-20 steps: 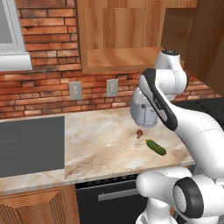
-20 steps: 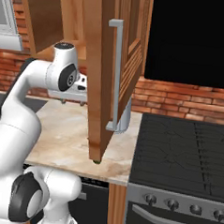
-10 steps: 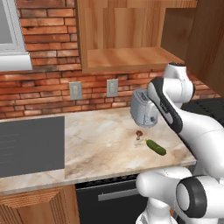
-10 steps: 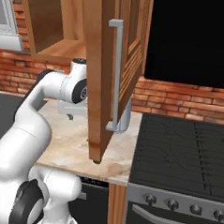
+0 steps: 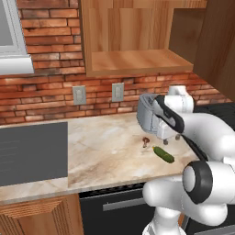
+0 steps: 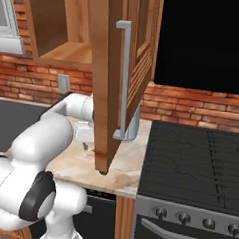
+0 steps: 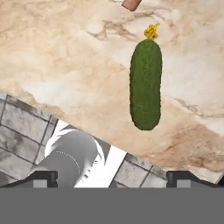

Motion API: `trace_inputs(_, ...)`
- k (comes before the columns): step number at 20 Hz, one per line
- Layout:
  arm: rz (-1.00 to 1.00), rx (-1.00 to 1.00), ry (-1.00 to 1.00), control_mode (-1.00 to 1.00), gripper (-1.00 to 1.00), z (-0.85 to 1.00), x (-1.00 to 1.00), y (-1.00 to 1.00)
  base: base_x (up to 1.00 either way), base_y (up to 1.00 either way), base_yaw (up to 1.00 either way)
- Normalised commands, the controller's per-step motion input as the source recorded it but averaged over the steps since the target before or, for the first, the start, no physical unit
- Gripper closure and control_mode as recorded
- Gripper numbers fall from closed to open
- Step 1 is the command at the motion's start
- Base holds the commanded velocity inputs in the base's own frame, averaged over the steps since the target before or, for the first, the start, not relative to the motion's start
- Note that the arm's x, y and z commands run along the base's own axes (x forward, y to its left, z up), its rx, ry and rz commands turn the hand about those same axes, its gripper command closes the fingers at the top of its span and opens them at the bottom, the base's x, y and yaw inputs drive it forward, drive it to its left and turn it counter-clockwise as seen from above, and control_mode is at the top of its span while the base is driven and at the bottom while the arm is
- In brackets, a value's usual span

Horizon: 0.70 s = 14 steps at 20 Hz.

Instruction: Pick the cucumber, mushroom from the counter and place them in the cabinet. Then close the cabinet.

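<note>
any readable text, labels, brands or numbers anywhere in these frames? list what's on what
None: no view holds any readable text.
The stove knobs carry no markings that can be made out.
The wall outlets, cabinet, counter, cucumber and mushroom are plain, with no print.

counter: marbled beige slab | cucumber lying flat near the front edge (yellowish tip toward mushroom) | mushroom just beside it
</note>
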Motion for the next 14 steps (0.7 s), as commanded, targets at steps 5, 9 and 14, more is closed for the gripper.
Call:
trace_inputs(5,0.13,0.0,0.02,-1.0,-1.0,-0.75,0.0,-0.1,0.0,0.0,0.0)
trace_inputs(9,0.1,0.0,0.0,-1.0,-1.0,-0.68,0.02,0.0,0.0,0.0,0.0)
trace_inputs(14,0.05,0.0,0.0,-1.0,-1.0,-0.57,0.03,0.0,0.0,0.0,0.0)
